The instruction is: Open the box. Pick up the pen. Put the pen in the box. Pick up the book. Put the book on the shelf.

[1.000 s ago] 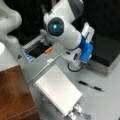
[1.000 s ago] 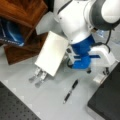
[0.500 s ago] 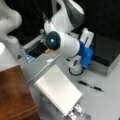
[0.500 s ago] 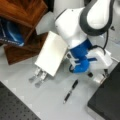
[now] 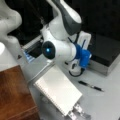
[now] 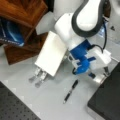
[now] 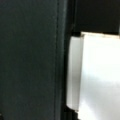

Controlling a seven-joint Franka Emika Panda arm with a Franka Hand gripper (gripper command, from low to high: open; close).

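— Since half a second back, our arm has swung its elbow lower over the table, while the pen and the book lie where they did.

— Where do we see the box?

— At a front view's right edge, the box [image 6: 106, 100] shows its flat black lid, shut, with a silver-grey side below. In the opposite front view the box [image 5: 106, 53] sits in front of the arm. The wrist view is filled by its dark lid [image 7: 30, 60] and a small white tab [image 7: 75, 75] at the edge.

— And our gripper?

— The gripper [image 6: 102, 75] is low against the box's near edge, under the blue wrist mount. Its jaws stand fully open; we cannot tell whether they touch the tab.

— Counts?

— One pen [image 6: 70, 91], slim and black, lying free on the table [image 6: 50, 100] near the box. One book [image 6: 51, 56], white, spiral along a long edge, propped on a silver slatted stand [image 6: 37, 76]. One shelf [image 6: 22, 15], reddish-brown wood, with a blue book [image 6: 11, 33] inside.

— Same in both front views?

— Yes: pen [image 5: 90, 86], book [image 5: 58, 92], shelf [image 5: 15, 95].
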